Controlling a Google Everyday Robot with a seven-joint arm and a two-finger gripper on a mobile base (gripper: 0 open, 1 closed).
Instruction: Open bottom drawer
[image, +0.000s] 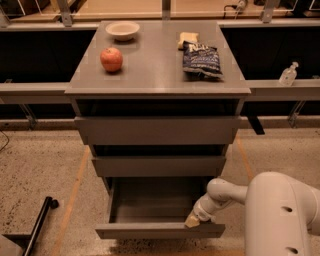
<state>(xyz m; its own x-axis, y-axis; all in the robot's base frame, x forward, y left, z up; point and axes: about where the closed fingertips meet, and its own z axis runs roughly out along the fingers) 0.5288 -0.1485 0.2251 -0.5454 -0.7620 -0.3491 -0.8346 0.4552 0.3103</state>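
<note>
- The bottom drawer (160, 230) sits lowest in the bench (160, 77), just above the speckled floor. It stands open, its flat grey front well forward of the two fronts above, and its grey tray inside is bare.
- The claw (193, 220) is at the right end of that drawer, its pale tip touching the top edge of the front, just inside the tray.
- I cannot tell whether the claw is spread or pressed together.
- The white arm (227, 192) reaches in from the lower right.
- The middle drawer (159, 166) and the top drawer (157, 130) are shut.
- On the bench top lie an apple (111, 59), a white bowl (122, 30) behind it, and a dark chip bag (201, 59) to the right.
</note>
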